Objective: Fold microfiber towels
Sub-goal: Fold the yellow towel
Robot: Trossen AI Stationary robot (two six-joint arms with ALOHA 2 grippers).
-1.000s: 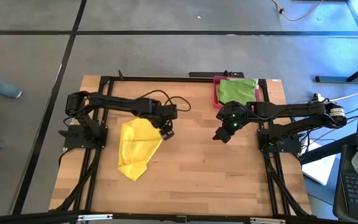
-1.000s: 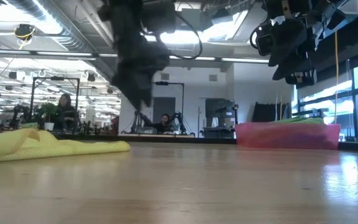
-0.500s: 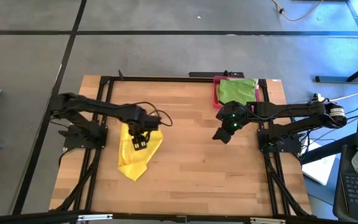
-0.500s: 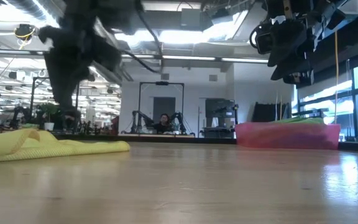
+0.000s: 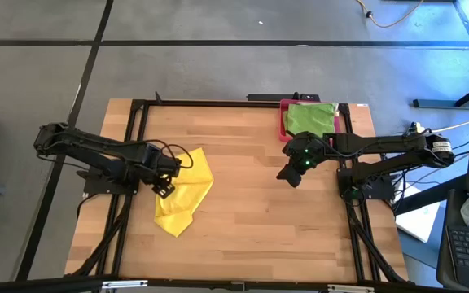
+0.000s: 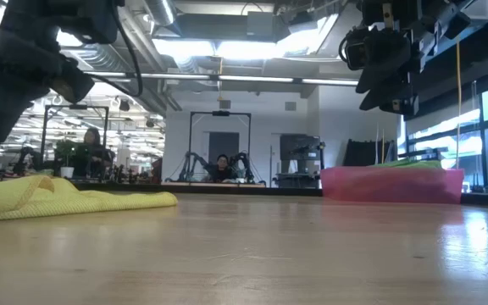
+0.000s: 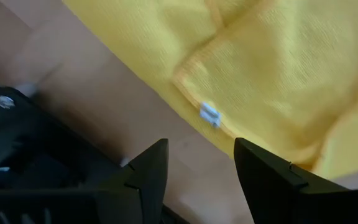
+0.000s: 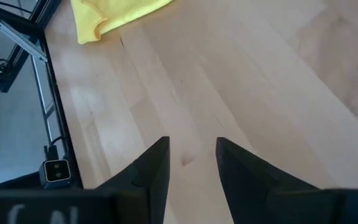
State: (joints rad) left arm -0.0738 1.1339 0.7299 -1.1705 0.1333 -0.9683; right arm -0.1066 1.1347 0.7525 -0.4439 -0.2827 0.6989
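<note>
A yellow microfiber towel (image 5: pixel 187 191) lies crumpled on the left half of the wooden table, with a folded-over corner and a small white tag (image 7: pixel 209 114). My left gripper (image 5: pixel 163 185) hangs open above the towel's left edge, pointing down, with nothing between its fingers (image 7: pixel 157 168). My right gripper (image 5: pixel 287 175) is open and raised over the table's right half, slanting down at bare wood (image 8: pixel 192 155). A bright green towel (image 5: pixel 310 118) lies in the pink-red tray (image 5: pixel 283 122) at the far right.
The pink-red tray (image 6: pixel 392 185) stands at the far right edge, behind my right gripper. A black frame (image 5: pixel 137 122) runs along the table's left, right and far sides. Bare wood lies between the two grippers and toward the near edge.
My left gripper has swept toward the table's left edge, from the yellow towel's right corner across the towel to its left edge, rolling its wrist as it went. The towel lies where it was. My right gripper has stayed in place.
</note>
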